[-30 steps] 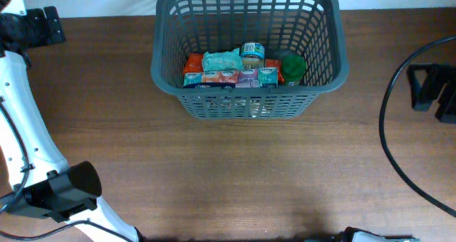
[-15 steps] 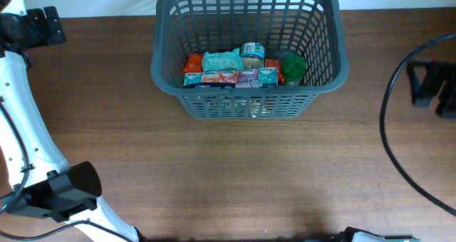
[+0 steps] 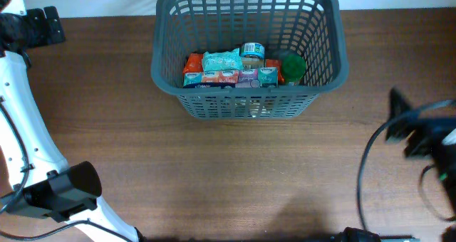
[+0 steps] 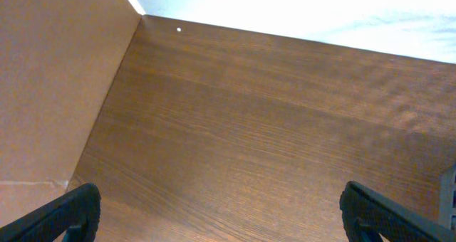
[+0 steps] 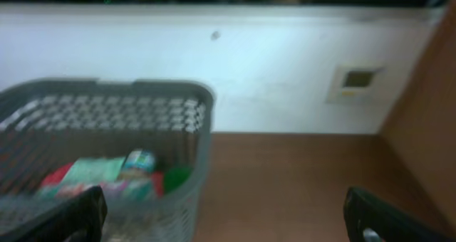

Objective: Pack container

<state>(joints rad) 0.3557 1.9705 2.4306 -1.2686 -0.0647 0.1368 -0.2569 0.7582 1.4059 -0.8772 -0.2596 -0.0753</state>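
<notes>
Quick note on how things stood. The container [image 3: 249,105] sat at the far edge of the worktop [image 3: 235,171], roughly mid-width, upright, with its long axis running left-to-right across the worktop. Inside it, along the near wall, were a row of colourful packets [image 3: 224,75], a small can [image 3: 252,52] behind them and a green item [image 3: 292,65] at the right end. I couldn't spot anything loose on the worktop outside the container, so my guess was the packing was done or close to it.

The left fingers [image 4: 68,213] were spread wide with nothing between them, and that wrist view showed only bare wood. The left arm was parked up in the far left corner, well apart from the container.

The right fingers [image 5: 388,217] were also wide open and empty. From above, they were blurred and hung near the right edge, beside the container's right end and a bit nearer the front. In the right wrist view the container lay ahead and to the left of the fingers, its right end closest.

So the right arm was the nearer one. If anything still needed to go in or be nudged, I'd have expected it to reach forward and left over the rim — just a guess.
</notes>
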